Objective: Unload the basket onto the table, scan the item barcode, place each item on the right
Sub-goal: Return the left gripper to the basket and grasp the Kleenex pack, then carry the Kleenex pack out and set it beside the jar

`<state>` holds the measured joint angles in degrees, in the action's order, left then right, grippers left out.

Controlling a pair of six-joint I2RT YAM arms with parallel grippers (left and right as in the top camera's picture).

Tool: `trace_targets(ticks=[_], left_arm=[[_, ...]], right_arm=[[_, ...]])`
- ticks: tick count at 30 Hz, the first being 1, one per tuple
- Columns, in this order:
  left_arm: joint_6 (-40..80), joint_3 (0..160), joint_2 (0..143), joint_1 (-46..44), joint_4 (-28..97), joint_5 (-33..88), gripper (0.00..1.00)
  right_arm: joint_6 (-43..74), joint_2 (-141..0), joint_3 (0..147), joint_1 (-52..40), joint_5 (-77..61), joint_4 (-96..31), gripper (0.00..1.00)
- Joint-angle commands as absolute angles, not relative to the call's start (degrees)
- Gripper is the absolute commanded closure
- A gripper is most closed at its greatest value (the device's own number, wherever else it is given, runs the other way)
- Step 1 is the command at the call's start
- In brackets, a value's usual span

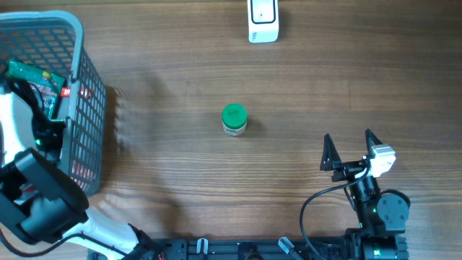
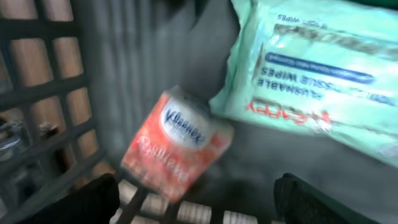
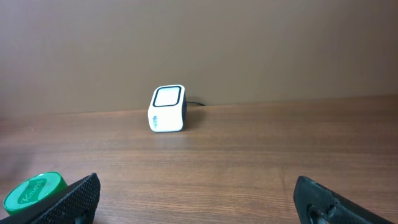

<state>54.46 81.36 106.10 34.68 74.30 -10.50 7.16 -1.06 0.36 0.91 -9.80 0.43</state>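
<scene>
Inside the grey basket (image 1: 90, 108), the left gripper (image 2: 196, 206) stands wide and holds nothing. The Kleenex pack (image 2: 177, 146) lies just ahead between its fingers, long axis slanted, beside the flushable wipes (image 2: 317, 74). Far right, the right gripper (image 1: 351, 148) is wide and empty, and nearer the barcode scanner (image 1: 263, 20).

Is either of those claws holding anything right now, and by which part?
Nothing. The left gripper is open above the Kleenex pack in the basket; the right gripper is open and empty.
</scene>
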Motion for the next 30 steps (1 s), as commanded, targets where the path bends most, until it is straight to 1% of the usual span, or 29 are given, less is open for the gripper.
trace_targets(ticks=[1, 4, 7, 9, 11, 12, 14, 17, 20, 25, 29, 30], left_arm=[[52.6, 74.4, 106.4, 35.1, 68.9, -10.5, 0.21], [52.6, 71.5, 106.4, 35.1, 65.4, -10.5, 0.24], [52.7, 70.1, 106.4, 35.1, 63.2, -10.5, 0.25], [52.7, 69.5, 106.4, 35.1, 63.0, -10.5, 0.37], [52.7, 69.2, 106.4, 35.1, 63.5, -10.7, 0.59], [52.7, 69.2, 106.4, 35.1, 63.9, -11.1, 0.74], [52.7, 69.2, 106.4, 35.1, 64.4, -11.5, 0.95], [52.7, 70.0, 105.8, 35.2, 66.0, -11.5, 0.96], [52.7, 75.3, 103.4, 35.2, 71.2, -11.6, 0.96], [52.7, 94.6, 97.0, 35.2, 83.6, -11.6, 0.96], [52.7, 111.9, 91.3, 35.2, 89.6, -11.4, 0.96], [52.7, 114.0, 90.3, 35.1, 90.0, -10.9, 0.96]], right_arm=[[6.0, -0.9, 0.3, 0.6, -8.8, 0.6, 0.0], [6.0, -0.9, 0.3, 0.6, -8.8, 0.6, 0.0], [6.0, -0.9, 0.3, 0.6, -8.8, 0.6, 0.0], [6.0, -0.9, 0.3, 0.6, -8.8, 0.6, 0.01], [6.0, -0.9, 0.3, 0.6, -8.8, 0.6, 0.0], [6.0, -0.9, 0.3, 0.6, -8.8, 0.6, 0.0], [6.0, -0.9, 0.3, 0.6, -8.8, 0.6, 0.0], [6.0, -0.9, 0.3, 0.6, -8.8, 0.6, 0.0], [6.0, -0.9, 0.3, 0.6, -8.8, 0.6, 0.0], [6.0, -0.9, 0.3, 0.6, -8.8, 0.6, 0.0], [6.0, -0.9, 0.3, 0.6, -8.8, 0.6, 0.0], [6.0, -0.9, 0.3, 0.6, -8.8, 0.6, 0.0]])
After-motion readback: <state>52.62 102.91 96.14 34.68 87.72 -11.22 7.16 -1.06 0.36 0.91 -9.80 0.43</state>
